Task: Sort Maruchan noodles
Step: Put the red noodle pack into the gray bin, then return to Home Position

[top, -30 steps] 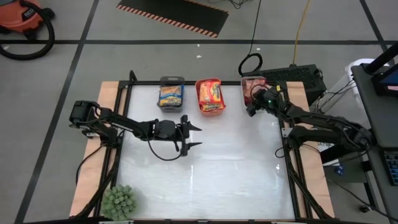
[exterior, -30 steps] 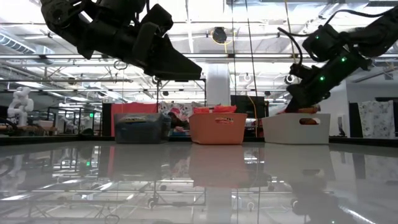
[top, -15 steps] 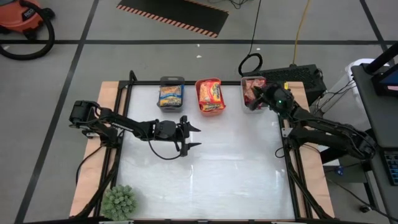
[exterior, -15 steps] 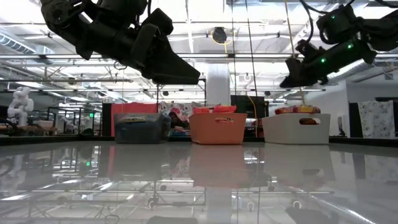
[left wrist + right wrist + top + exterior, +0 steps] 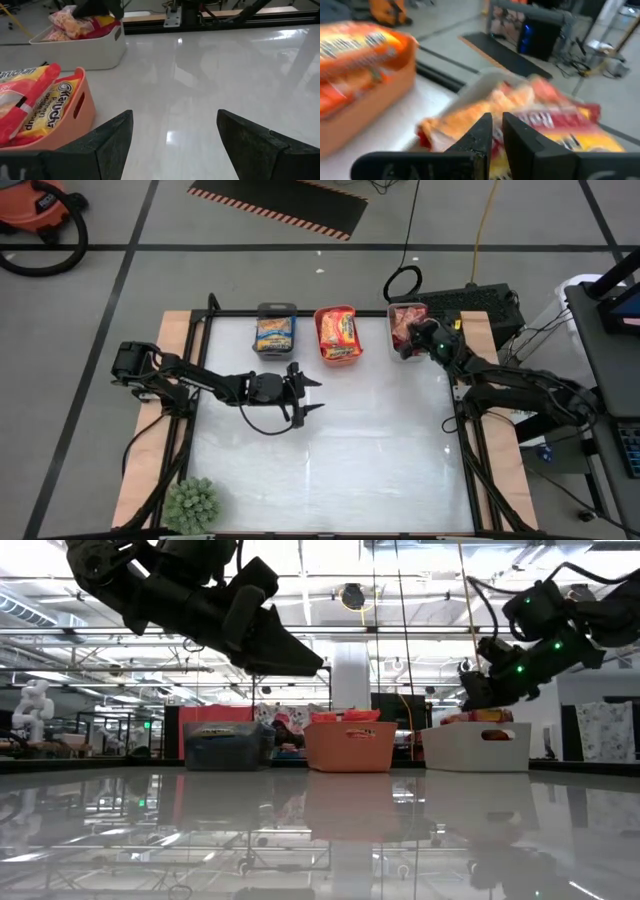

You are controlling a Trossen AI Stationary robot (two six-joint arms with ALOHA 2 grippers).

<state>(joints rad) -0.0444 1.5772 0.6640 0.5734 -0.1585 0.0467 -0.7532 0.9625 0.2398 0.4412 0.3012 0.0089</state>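
Three bins stand in a row along the table's far edge. The dark grey bin (image 5: 275,330) holds blue-yellow noodle packets. Orange-yellow packets (image 5: 30,102) lie in the orange bin (image 5: 338,350). Red-silver packets (image 5: 545,112) fill the white bin (image 5: 392,340). My right gripper (image 5: 497,127) hovers just above the white bin's packets, its fingers shut with nothing between them; it also shows in the low view (image 5: 470,698). My left gripper (image 5: 312,398) is open and hangs above the bare table in front of the grey and orange bins.
A green spiky plant (image 5: 190,502) sits at the table's near left corner. The glossy white tabletop (image 5: 380,450) stretches in front of the bins. A black frame (image 5: 462,450) runs around the table, with cables and a computer beyond the right side.
My right gripper rose out of the white bin, then came part of the way back down over it. The left arm kept still.
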